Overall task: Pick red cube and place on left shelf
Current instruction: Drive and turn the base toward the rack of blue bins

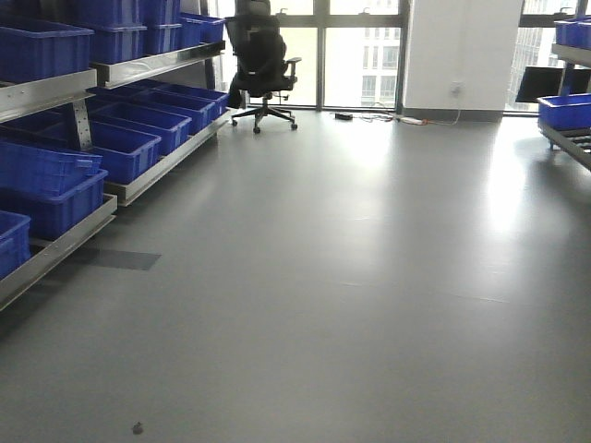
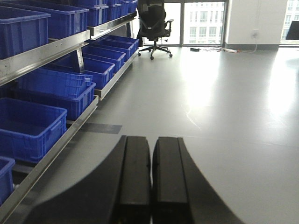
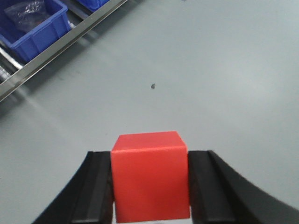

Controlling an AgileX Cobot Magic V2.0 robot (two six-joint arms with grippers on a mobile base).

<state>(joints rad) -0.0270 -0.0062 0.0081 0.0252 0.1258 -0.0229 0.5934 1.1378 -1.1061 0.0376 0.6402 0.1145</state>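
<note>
Right gripper (image 3: 150, 196) pinches the smooth, square-edged red cube (image 3: 149, 170) between its black curved jaws. Left gripper (image 2: 151, 182) jaws are pressed together. The steel-railed left shelf (image 2: 46, 50) with blue plastic bins (image 2: 28, 128) lies left of them.

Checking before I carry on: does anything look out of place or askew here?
A small dark speck lies on the floor, and one blue bin looks tilted atop another on the left shelf. Nothing else stands out.

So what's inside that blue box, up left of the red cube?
A clear plastic bag lies inside the blue box. What the bag holds and the bottom beneath it are hidden.
</note>
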